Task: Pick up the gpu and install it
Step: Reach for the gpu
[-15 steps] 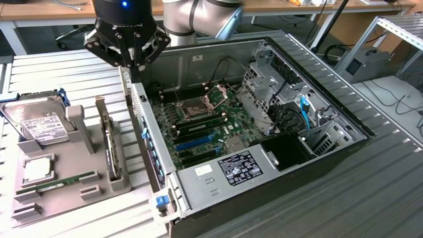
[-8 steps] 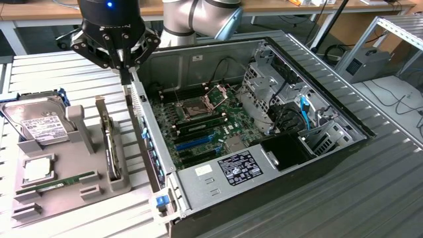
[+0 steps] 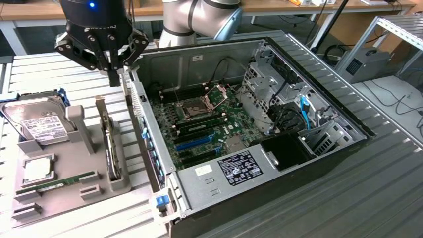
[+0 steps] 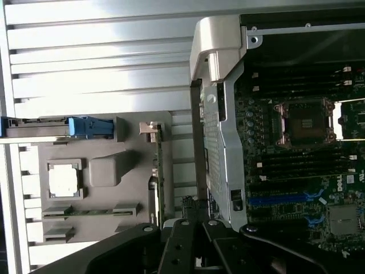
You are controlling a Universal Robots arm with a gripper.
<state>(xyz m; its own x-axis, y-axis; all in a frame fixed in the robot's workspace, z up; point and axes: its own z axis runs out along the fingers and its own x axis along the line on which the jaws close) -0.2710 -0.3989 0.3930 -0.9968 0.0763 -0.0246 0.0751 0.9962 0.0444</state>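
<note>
As the task stands: none of it is done; the gpu (image 3: 111, 148) stands untouched on edge in the grey parts holder (image 3: 73, 198), so both the pickup and the installation remain.
Gripper: the gripper (image 3: 114, 79) hangs in the upper left of the exterior frame, above the far end of the holder and just beside the outer wall of the computer case (image 3: 191, 59).
Jaws: pressed together, gripping nothing.
Gpu's place: left of centre in the exterior frame, upright in a holder slot between the hard drive (image 3: 39, 126) and the case, below the fingertips and apart from them.
Target area: the blue expansion slot (image 3: 193, 144) on the motherboard (image 3: 231, 119) lies bare; I judge the card belongs there.
Other parts in the holder: a processor (image 3: 38, 169) and a RAM stick (image 3: 56, 184), in the lower left of the exterior frame.
Exterior view adds: the gripper's height over the holder and the whole open case with its drive cages.
Wrist view adds: the card seen edge-on from above as a thin green line with its silver bracket (image 4: 149, 129) at one end; the dark fingertips seem to sit nearer the case wall than squarely over the card.
</note>
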